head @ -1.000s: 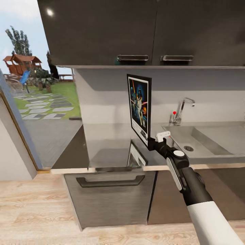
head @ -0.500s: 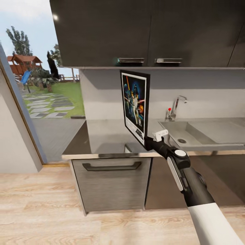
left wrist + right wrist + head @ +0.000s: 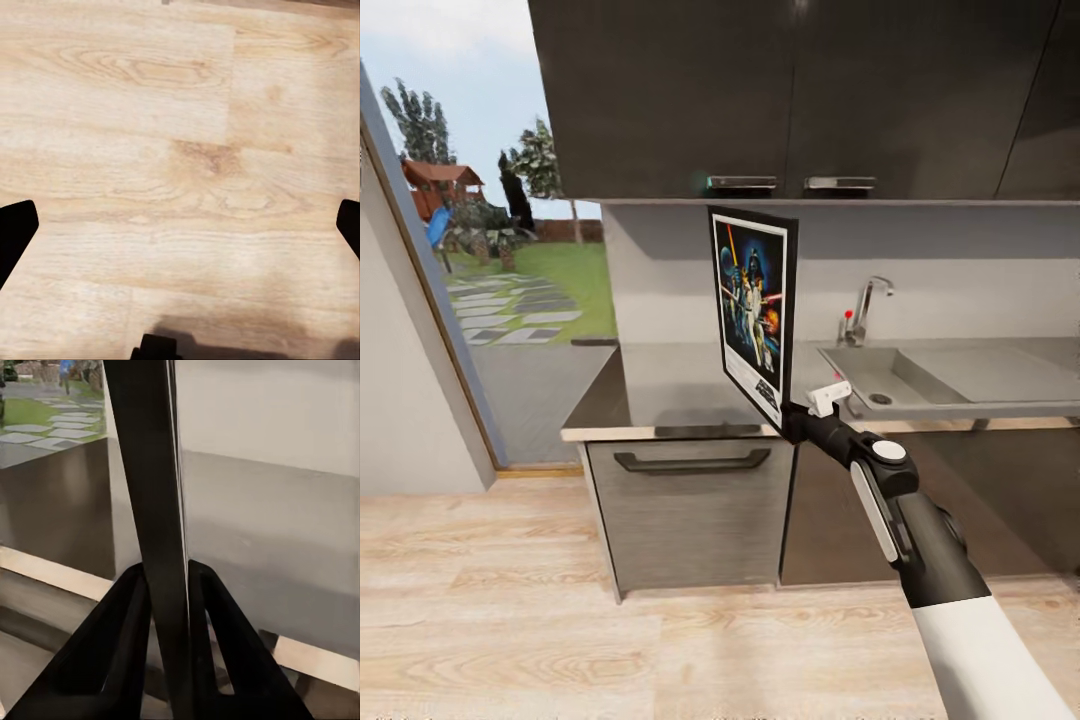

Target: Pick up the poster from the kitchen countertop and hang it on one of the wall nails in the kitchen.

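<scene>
Jaws of right gripper (image 3: 796, 421): pinching lower corner of poster (image 3: 753, 310), held upright, raised above worktop (image 3: 660, 400), beside sink (image 3: 950, 375), beneath dark wall cabinets (image 3: 800, 95). Jaws of left gripper (image 3: 180, 225): spread wide over wood floor (image 3: 150, 112), holding nothing.

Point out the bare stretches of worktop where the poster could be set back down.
The kitchen countertop is bare from its left end to the sink. Its front edge there is partly hidden by the poster, which the right gripper holds upright. Right of that, sink and tap leave little flat room.
</scene>
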Available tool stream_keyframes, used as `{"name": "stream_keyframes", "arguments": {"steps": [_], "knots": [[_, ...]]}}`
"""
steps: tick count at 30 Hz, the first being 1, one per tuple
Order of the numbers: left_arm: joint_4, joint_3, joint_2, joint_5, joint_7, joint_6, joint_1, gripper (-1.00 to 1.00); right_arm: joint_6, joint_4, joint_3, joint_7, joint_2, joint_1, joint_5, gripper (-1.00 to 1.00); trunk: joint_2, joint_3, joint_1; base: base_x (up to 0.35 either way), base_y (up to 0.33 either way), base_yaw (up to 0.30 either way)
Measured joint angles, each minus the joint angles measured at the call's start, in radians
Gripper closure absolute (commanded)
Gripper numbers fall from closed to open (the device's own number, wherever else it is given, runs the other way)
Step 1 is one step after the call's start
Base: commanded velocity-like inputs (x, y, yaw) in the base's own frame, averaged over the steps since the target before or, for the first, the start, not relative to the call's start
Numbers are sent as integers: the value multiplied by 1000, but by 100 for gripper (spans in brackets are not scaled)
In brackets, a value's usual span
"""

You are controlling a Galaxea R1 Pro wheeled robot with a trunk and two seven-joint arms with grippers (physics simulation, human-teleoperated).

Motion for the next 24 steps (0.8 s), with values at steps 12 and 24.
{"name": "stream_keyframes", "arguments": {"steps": [12,24], "knots": [[0,0,0,0,0,0,0,-100,0,0,2,69,0,0,-1,100,0,0,0,-226,0,0],[0,0,0,0,-1,1,0,-100,-6,0,2,370,-4,34,2,100,0,0,0,-110,0,0]]}}
